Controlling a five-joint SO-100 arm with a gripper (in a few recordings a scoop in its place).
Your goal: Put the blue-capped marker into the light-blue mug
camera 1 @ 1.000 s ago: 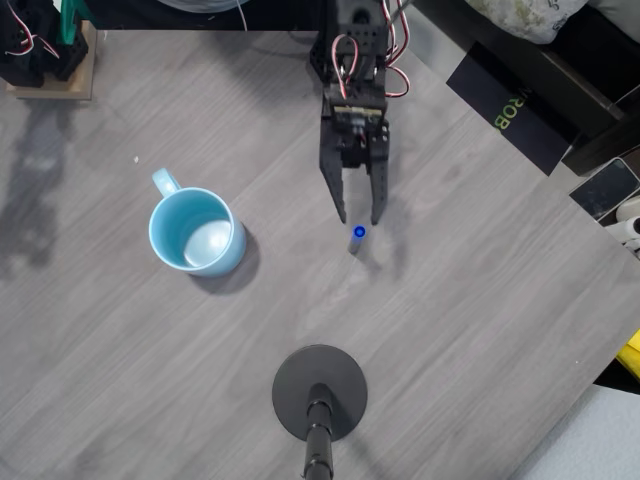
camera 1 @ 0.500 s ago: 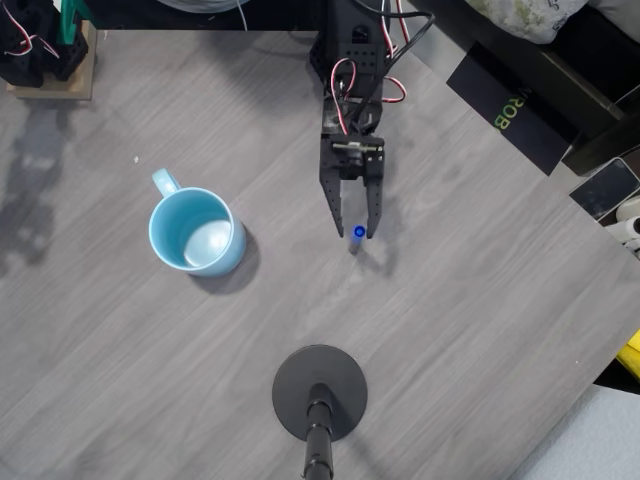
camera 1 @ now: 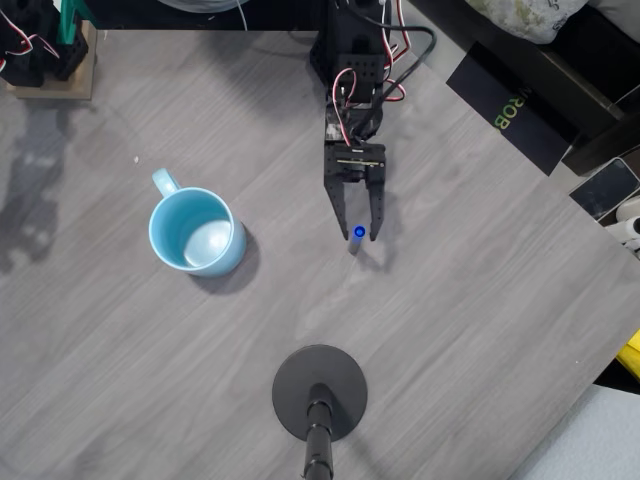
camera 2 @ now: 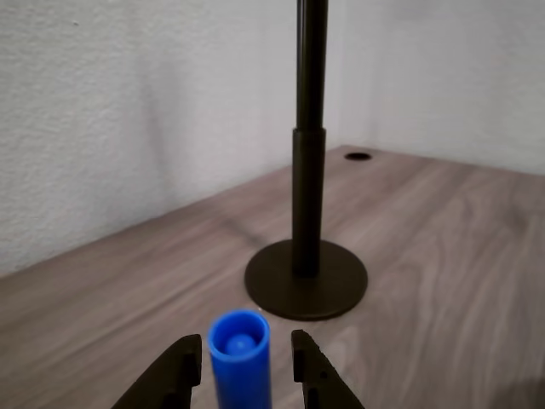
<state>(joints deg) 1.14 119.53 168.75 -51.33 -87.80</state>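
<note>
Left in the overhead view, the light-blue mug [camera 1: 196, 231] waits mouth-up on the grey table [camera 1: 470, 300]; well apart to its right, the gripper [camera 1: 358, 235] straddles the upright blue-capped marker [camera 1: 357, 234], fingers apart and near the cap, seemingly poised to close; black stand base [camera 1: 320, 392] below.

Counter [camera 1: 480, 330]: matt grey wood-grain laminate. Mug [camera 1: 196, 232]: glossy pale-blue ceramic look. Marker [camera 2: 240, 358] cap: smooth blue plastic, slight sheen. Stand [camera 2: 306, 277]: matt black, metal-like. Jaws: matt black plastic.
</note>
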